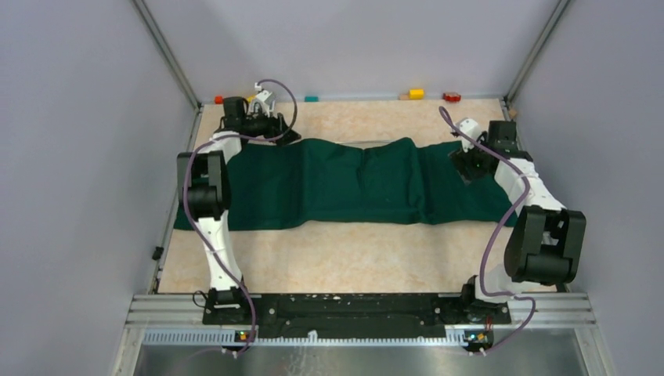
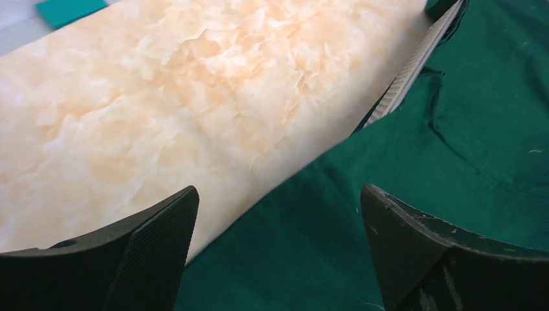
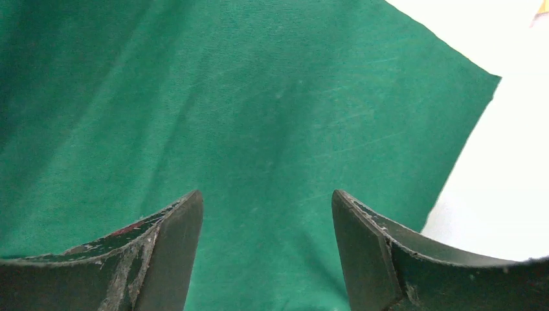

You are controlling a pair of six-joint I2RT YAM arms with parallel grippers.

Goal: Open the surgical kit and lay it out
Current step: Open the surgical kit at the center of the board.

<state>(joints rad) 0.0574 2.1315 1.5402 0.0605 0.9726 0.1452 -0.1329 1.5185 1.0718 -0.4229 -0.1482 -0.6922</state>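
The dark green cloth [image 1: 344,184] lies spread in a long band across the table, bulging in the middle. My left gripper [image 1: 286,135] hovers at its far edge, left of the middle, open; in the left wrist view [image 2: 278,194] nothing sits between the fingers, and the cloth's edge [image 2: 336,214] runs beneath them. A pale ribbed strip [image 2: 411,68], apparently the wire-mesh tray's rim, shows at the cloth's far edge. My right gripper [image 1: 467,166] is open over the cloth's right end [image 3: 259,97], close above it, with nothing in its jaws. The instruments are hidden.
Small coloured blocks line the table's back edge: teal [image 1: 311,99], yellow [image 1: 416,93], red [image 1: 451,96]. The teal one also shows in the left wrist view [image 2: 68,10]. Grey enclosure walls stand on the left, the right and behind. Bare marbled tabletop [image 1: 352,258] lies in front of the cloth.
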